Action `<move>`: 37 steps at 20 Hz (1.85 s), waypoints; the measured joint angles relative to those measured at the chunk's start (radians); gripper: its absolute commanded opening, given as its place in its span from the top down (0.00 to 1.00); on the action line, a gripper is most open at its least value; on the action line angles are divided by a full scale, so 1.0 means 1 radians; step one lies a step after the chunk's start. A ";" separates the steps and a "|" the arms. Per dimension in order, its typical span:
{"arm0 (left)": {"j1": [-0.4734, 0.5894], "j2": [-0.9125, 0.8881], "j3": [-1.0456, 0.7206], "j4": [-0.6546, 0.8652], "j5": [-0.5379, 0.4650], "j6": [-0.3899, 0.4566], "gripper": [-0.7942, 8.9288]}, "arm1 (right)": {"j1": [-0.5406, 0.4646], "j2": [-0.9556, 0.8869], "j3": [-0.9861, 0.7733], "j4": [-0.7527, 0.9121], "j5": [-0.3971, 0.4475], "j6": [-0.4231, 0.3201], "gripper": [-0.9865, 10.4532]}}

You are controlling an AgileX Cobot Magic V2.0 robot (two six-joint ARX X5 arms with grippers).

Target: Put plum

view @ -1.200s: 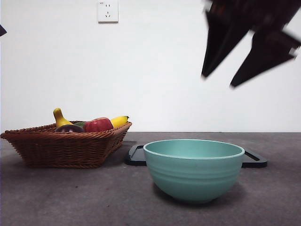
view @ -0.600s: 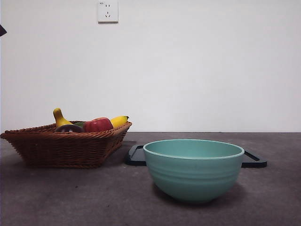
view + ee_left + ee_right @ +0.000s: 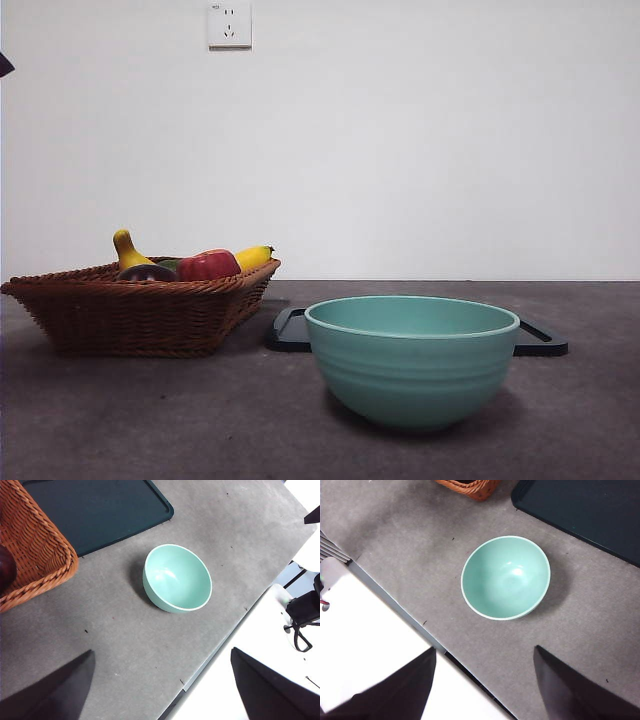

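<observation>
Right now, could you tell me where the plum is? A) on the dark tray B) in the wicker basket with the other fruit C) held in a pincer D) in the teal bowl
B: the plum sits in the wicker basket beside the red fruit, while the teal bowl is empty and both pincers are open, holding nothing.

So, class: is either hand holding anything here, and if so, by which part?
Nothing is held. The left hand and the right hand are both open and empty, high over the table. The plum lies in the basket.
</observation>
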 measured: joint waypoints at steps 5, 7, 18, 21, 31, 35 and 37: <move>0.000 0.000 0.000 0.000 0.000 0.000 0.91 | 0.000 0.000 0.000 0.000 0.000 -0.004 0.91; 0.000 0.000 0.000 0.000 0.000 0.000 0.91 | 0.000 0.000 0.000 0.000 0.000 -0.006 0.91; 0.000 0.000 0.000 0.000 0.000 0.000 0.91 | 0.000 0.000 0.000 0.000 0.000 -0.006 0.91; 0.000 0.000 0.000 0.000 0.000 0.000 0.91 | 0.000 0.000 0.000 0.000 0.000 -0.006 0.91; 0.112 -0.223 -0.110 0.524 -0.138 0.093 0.91 | 0.000 0.000 0.000 0.000 0.000 -0.006 0.91; 0.197 -0.407 -0.339 0.947 -0.400 0.060 0.91 | 0.000 0.000 0.000 0.000 0.000 -0.006 0.91; 0.225 -0.481 -0.438 0.975 -0.466 0.047 0.91 | 0.000 0.000 0.000 0.000 0.000 -0.006 0.91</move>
